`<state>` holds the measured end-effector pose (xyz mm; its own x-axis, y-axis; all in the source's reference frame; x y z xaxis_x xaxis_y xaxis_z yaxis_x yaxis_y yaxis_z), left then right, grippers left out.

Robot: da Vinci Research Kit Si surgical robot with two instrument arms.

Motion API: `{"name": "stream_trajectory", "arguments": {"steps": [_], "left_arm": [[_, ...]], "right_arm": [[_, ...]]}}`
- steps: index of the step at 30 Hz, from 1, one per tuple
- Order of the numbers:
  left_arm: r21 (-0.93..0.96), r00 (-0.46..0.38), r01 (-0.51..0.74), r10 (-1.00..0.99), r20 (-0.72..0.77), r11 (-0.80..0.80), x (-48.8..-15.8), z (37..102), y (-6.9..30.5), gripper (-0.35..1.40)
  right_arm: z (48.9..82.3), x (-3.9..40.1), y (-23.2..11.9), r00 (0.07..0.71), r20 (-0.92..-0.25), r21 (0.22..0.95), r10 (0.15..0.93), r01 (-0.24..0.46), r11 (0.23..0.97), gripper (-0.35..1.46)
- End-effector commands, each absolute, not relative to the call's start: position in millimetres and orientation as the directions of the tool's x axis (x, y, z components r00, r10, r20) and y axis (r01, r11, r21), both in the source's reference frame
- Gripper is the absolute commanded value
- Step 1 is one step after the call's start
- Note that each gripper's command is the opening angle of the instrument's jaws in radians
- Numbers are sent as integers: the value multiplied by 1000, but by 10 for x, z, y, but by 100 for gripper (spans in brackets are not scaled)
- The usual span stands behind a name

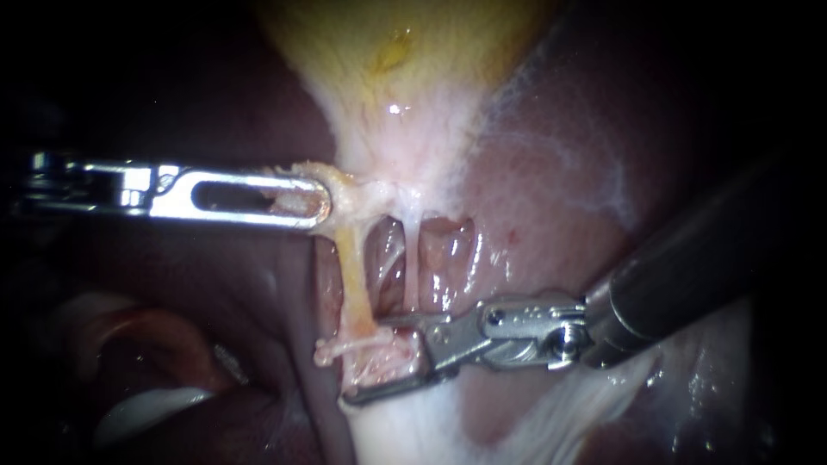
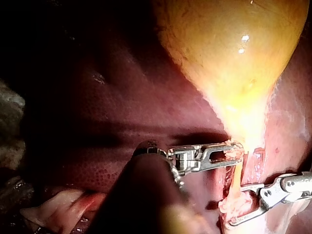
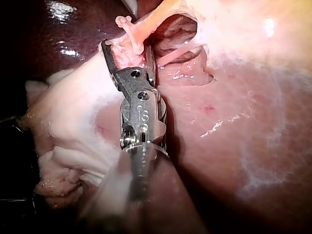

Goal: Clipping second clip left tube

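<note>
The yellow gallbladder (image 1: 405, 52) narrows to a pale neck from which two tubes run down. The left tube (image 1: 351, 275) is yellowish; the right tube (image 1: 412, 258) is thin and whitish. My left instrument (image 1: 312, 203) comes in level from the left, its slotted jaws shut on a tag of tissue at the gallbladder neck, pulling it leftward. My right instrument (image 1: 366, 359) comes in from the right with its jaws open, one on each side of the frayed lower end of the left tube. The right wrist view shows that tissue (image 3: 129, 34) lying between the open jaws (image 3: 126, 46).
Dark red liver (image 1: 560, 172) surrounds the site. Openings behind the tubes show wet pink tissue (image 1: 444, 258). White membrane (image 1: 405, 435) lies under the right instrument's jaws. Pale fatty tissue (image 1: 146, 405) sits at the lower left.
</note>
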<state>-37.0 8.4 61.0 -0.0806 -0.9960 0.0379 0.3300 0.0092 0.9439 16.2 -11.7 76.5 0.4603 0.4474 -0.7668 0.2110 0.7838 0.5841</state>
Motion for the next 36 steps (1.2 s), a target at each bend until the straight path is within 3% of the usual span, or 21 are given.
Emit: {"name": "stream_trajectory", "arguments": {"steps": [1, 14, 36], "left_arm": [[944, -80, 330, -996, 38, 9, -370, 610, 84, -35], [944, -80, 330, -996, 38, 9, -370, 610, 84, -35], [944, -80, 330, -996, 38, 9, -370, 610, 84, -35]], "right_arm": [[765, 162, -117, 460, -767, 584, 448, 211, 784, 48], [762, 161, -114, 460, -765, 587, 450, 213, 781, 49], [740, 136, -66, 439, -757, 597, 484, 164, 785, 49]]}}
